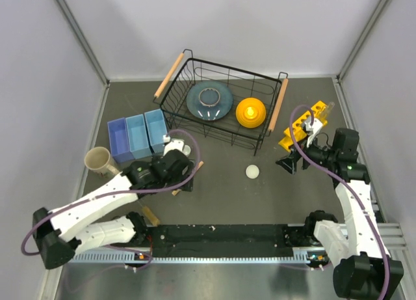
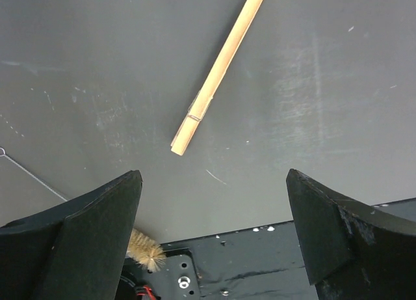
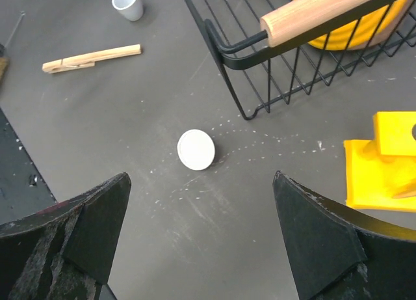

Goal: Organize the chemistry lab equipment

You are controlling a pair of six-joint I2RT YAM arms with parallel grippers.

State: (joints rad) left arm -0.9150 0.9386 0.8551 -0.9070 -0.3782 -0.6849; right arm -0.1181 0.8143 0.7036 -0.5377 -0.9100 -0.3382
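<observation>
Below, left gripper stood spread and empty over the table; wooden stick lay flat just ahead of its fingers, not touching them. Right gripper likewise spread, empty. White round piece lay just ahead between its fingers; yellow rack to the right, near the black wire basket.

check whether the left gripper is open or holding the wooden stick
Open, empty: the left gripper has its fingers wide apart; the wooden stick lies ahead of them, untouched.
</observation>
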